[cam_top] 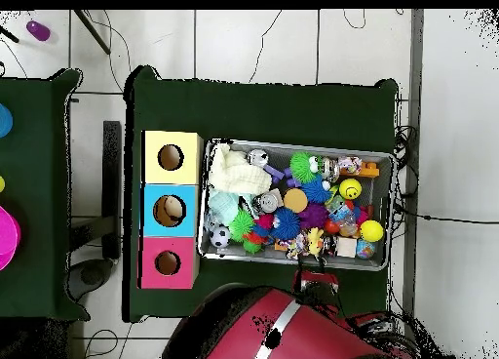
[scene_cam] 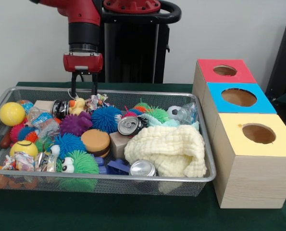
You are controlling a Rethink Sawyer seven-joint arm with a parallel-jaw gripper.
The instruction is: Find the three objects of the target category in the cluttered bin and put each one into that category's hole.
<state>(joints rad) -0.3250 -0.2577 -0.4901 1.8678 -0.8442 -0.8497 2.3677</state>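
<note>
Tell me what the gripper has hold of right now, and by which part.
Nothing. The gripper hangs open over the far edge of the mesh bin, fingers apart with only air between them, just above the small yellow duck toy.

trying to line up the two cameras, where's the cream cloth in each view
Front view: the cream cloth lies at the bin's right end, near the front rim, beside the yellow-topped box.
Overhead view: the cream cloth lies at the bin's left end, toward the top, again next to the yellow-topped box.
Shared landmark: the yellow-topped box, the end one of the three boxes.
</note>
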